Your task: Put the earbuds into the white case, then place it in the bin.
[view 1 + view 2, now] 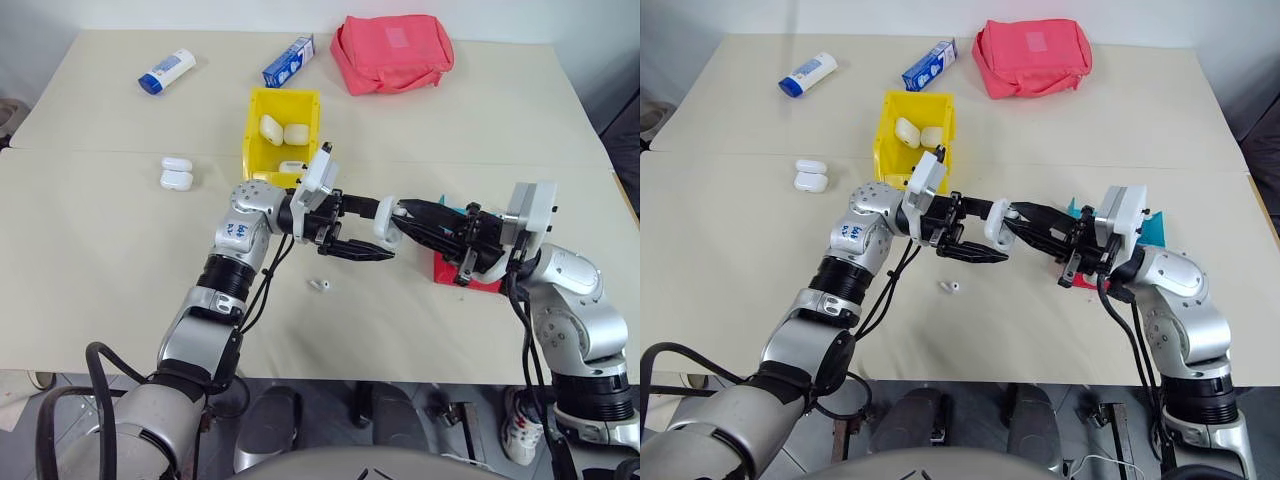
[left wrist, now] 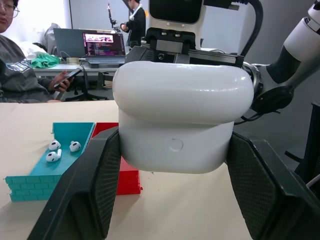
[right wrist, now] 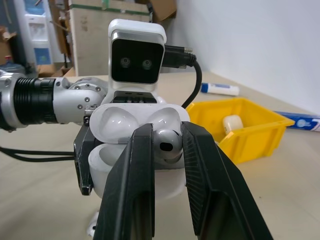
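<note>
Left wrist view puts the white case (image 2: pixel 182 122) right before us, clamped between the left gripper (image 2: pixel 175 195)'s two black fingers, its lid hinged open toward the other arm. From the head we see that same left gripper (image 1: pixel 385 240) reaching level across the beige table (image 1: pixel 100 290), and the right gripper (image 1: pixel 405 215) meeting it tip to tip above the tabletop. In the right wrist view, the right gripper (image 3: pixel 167 145) is pinched on one of the earbuds (image 3: pixel 169 141), holding it just at the open mouth of the case (image 3: pixel 135 165); we think the bud sits at the rim and not yet down in its socket, though the fingers hide the contact.

One loose earbud (image 1: pixel 321 286) lies on the table below the two grippers. Three more (image 2: pixel 61 150) rest on the teal step of the red and teal tray (image 2: pixel 30 182), which stands by the right arm.

The bin (image 1: pixel 255 135) is beyond the left arm, toward the back of the table, and already has closed white cases (image 1: pixel 283 131) lying in it. Two further spare cases (image 1: pixel 176 173) lie together on the table to the bin's left. Along the far edge we see a white tube with a blue cap (image 1: pixel 166 71), a blue and white carton (image 1: pixel 288 61) and a pink pouch (image 1: pixel 392 52). A person (image 2: pixel 20 65) sits behind the table holding a phone.
</note>
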Robot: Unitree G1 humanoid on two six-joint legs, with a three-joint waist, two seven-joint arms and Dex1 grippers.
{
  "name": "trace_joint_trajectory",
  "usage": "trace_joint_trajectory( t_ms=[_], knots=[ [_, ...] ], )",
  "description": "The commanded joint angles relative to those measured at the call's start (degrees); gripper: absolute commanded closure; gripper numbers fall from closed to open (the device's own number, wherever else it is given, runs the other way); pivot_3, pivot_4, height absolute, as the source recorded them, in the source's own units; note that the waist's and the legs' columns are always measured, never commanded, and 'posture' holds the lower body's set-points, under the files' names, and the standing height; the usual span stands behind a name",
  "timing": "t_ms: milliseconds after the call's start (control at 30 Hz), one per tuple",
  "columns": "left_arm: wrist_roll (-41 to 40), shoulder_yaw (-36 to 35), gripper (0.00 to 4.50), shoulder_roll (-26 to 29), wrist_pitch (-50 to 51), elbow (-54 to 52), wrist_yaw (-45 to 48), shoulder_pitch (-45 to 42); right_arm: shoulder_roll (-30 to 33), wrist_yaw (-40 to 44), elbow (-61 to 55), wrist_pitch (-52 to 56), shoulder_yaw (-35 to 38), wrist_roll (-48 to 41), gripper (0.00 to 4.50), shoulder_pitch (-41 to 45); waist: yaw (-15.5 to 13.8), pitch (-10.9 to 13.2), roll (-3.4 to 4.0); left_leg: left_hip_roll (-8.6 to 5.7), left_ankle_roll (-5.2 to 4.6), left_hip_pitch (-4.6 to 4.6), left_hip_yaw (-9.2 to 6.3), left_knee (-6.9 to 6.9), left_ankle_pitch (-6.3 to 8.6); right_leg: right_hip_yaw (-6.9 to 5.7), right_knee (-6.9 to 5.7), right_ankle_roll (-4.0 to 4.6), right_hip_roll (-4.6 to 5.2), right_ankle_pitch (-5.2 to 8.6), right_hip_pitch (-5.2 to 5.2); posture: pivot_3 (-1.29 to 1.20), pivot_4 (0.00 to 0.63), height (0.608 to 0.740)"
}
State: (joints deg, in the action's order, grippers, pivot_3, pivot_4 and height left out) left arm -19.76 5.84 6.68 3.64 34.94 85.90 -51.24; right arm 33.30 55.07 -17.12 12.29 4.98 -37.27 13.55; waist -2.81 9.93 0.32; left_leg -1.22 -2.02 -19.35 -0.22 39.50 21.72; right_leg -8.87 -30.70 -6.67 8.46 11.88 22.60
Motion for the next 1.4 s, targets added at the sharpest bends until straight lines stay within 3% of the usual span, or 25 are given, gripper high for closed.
trace_joint_trajectory(
  t_ms=[33,300,367,833,933,1400],
  knots=[
    [-3.4,-1.2,1.7,-1.3,-1.4,-4.6,1.6,-2.9,1.9,0.9,4.1,3.9,-1.4,1.8,4.07,-0.6,0.0,0.0,0.0,0.0,0.0,0.0,0.0,0.0,0.0,0.0,0.0,0.0,0.0,0.0,0.0,0.0,0.15,0.74],
    [-3.3,-1.1,1.7,-1.4,-1.7,-4.8,1.4,-2.6,2.9,1.5,4.0,5.6,-0.8,1.1,4.07,0.9,0.0,0.0,0.0,0.0,0.01,0.0,0.0,0.0,0.0,-0.01,0.0,0.0,0.01,0.0,0.0,0.0,0.15,0.74],
    [-3.1,-1.2,1.7,-1.4,-2.1,-4.3,1.1,-2.6,2.9,0.8,2.9,6.0,-0.7,1.0,3.35,1.8,0.0,0.0,0.0,0.0,0.01,0.0,-0.01,0.0,0.0,-0.01,0.0,0.0,0.01,0.0,0.0,0.0,0.15,0.74],
    [-2.3,-1.3,1.7,-1.7,-3.8,-2.4,1.0,-2.7,3.6,-1.3,-0.7,9.9,0.2,0.6,3.35,4.4,-0.1,0.0,0.0,0.01,0.03,-0.01,-0.01,0.0,0.01,-0.02,0.01,0.0,0.02,0.0,0.0,0.0,0.15,0.74],
    [-2.2,-1.4,1.7,-1.7,-4.2,-2.0,0.9,-2.7,3.3,-2.1,-1.1,10.0,0.3,0.9,2.82,5.1,0.0,0.0,0.0,0.0,0.03,-0.01,-0.01,0.0,0.01,-0.02,0.01,0.0,0.02,0.0,0.0,0.0,0.15,0.74],
    [-1.2,-2.3,1.7,-1.5,-6.0,2.8,-0.2,-3.3,5.9,-2.8,-5.2,13.0,2.0,-0.8,2.82,5.7,-0.1,0.0,0.0,0.01,0.03,-0.02,-0.01,0.0,0.01,-0.03,0.02,0.0,0.01,0.0,0.0,0.0,0.15,0.74]
  ],
)
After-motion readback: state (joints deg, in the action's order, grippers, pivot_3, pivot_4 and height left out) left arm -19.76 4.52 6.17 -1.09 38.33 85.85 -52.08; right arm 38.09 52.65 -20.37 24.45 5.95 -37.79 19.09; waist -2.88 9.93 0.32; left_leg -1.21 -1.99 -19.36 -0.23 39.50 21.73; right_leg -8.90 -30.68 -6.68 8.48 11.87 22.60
